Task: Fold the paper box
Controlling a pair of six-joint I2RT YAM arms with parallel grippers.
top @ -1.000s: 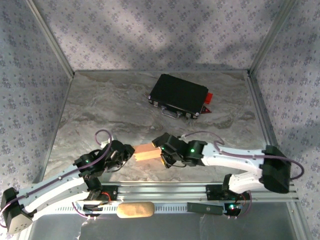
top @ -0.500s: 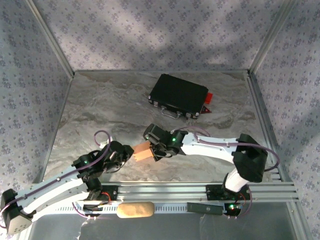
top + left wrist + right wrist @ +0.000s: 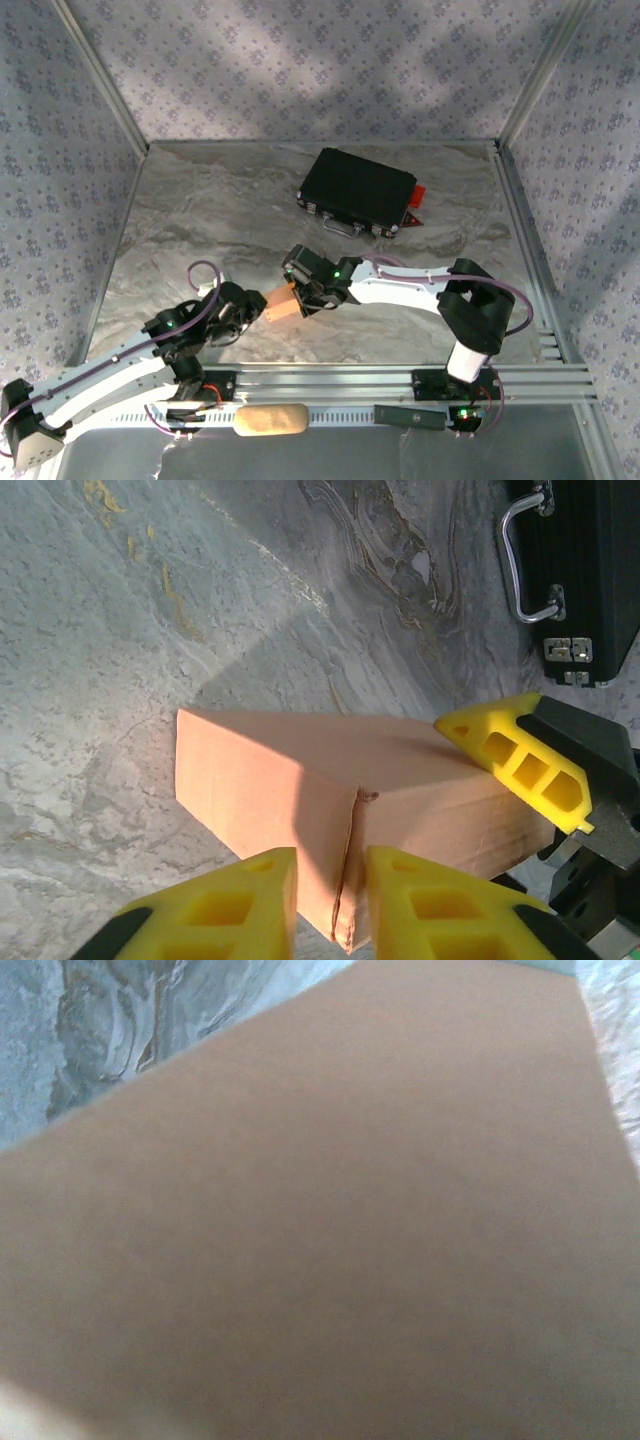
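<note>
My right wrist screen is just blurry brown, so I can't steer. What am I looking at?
Observer: That's the paper box, right up against your camera, near the front of the table.
Operator: Is the other arm holding it?
Observer: No, the left gripper is at the box's near corner seam with its yellow fingers parted.
Operator: And mine?
Observer: One yellow finger of the right gripper touches the box's upper edge.
</note>
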